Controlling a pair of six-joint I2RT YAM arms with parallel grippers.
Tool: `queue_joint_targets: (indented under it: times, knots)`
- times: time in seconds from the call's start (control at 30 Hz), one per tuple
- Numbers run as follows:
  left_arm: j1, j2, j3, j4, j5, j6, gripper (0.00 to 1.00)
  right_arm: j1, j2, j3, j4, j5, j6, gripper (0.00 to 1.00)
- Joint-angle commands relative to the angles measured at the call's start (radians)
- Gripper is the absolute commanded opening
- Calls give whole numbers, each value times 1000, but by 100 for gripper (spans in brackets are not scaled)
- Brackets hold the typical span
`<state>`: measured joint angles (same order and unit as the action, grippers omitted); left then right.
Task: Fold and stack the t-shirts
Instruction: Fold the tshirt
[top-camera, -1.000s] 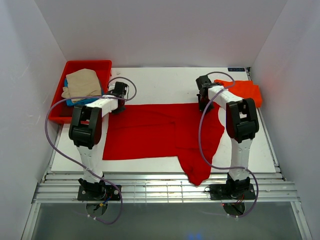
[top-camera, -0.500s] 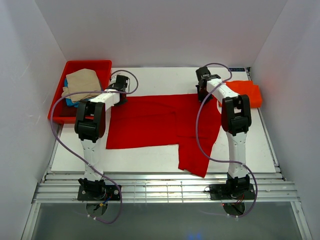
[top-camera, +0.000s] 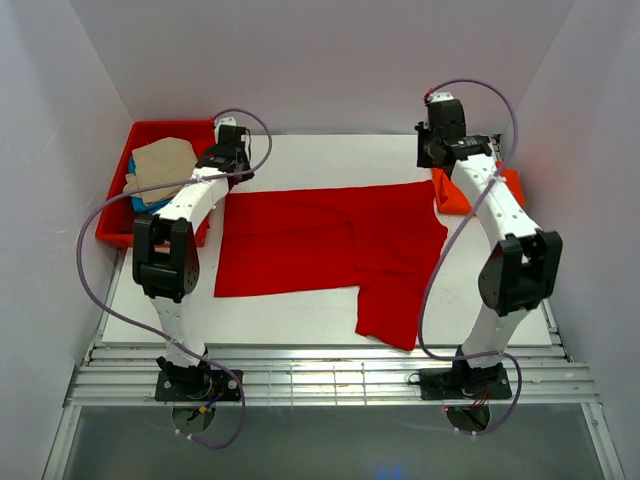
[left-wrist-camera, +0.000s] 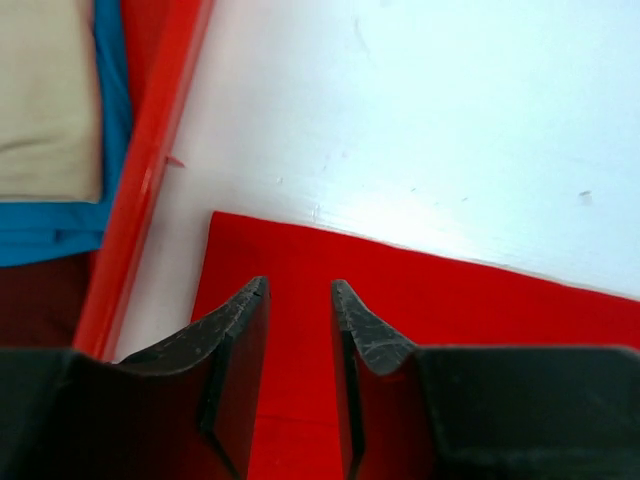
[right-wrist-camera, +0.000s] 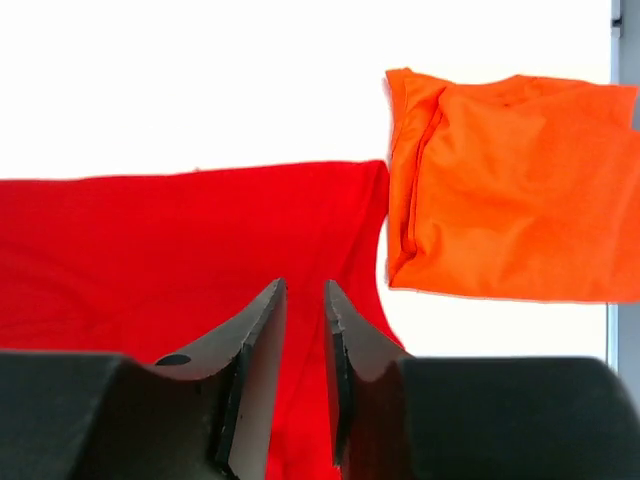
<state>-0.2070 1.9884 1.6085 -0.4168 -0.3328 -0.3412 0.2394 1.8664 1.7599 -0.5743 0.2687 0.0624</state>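
Top external view: the bright red t-shirt (top-camera: 300, 240) lies folded in half lengthwise on the white table (top-camera: 300, 160), one sleeve reaching toward the near edge. The orange-red t-shirt (top-camera: 447, 197) sits folded at the far right. A red tray (top-camera: 112, 228) at far left holds a beige t-shirt (top-camera: 160, 165) over a blue t-shirt (top-camera: 140, 203).

Left wrist view: the left gripper (left-wrist-camera: 300, 290) hangs over the bright red t-shirt's far-left corner, jaws narrowly apart, holding nothing.

Right wrist view: the right gripper (right-wrist-camera: 303, 288) hangs over the shirt's far-right edge, jaws narrowly apart and empty. The orange-red t-shirt lies just beside that edge.

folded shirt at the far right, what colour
Orange-red; the folded shirt shows best in the right wrist view.
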Motion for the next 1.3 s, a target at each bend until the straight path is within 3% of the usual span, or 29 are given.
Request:
queue_joint_targets:
  times: [0.0, 0.07, 0.13, 0.17, 0.2, 0.33, 0.9, 1.27]
  knots:
    - [-5, -108, -16, -14, 15, -7, 41, 20, -84, -142, -44, -45, 33, 28]
    - [-6, -108, -60, -30, 17, -31, 38, 21, -96, -223, -26, -55, 51, 26]
    - [-8, -105, -128, -33, 20, -45, 28, 24, -102, -309, -1, -66, 68, 14]
    - [-8, -103, -152, -34, 20, -53, 19, 24, -102, -329, 7, -69, 82, 10]
    - [-9, -97, -171, -34, 20, -67, 0, 24, -101, -345, 16, -75, 89, 8]
    - [-8, -67, -249, -30, 29, -91, 0, 28, -101, -422, 74, -101, 108, 8]
    - [-9, 7, -292, -31, 17, -93, 0, 47, -70, -530, 122, -147, 111, 8]
    - [-9, 21, -302, -40, -31, -58, 0, 47, 49, -516, 38, -80, 119, 8]
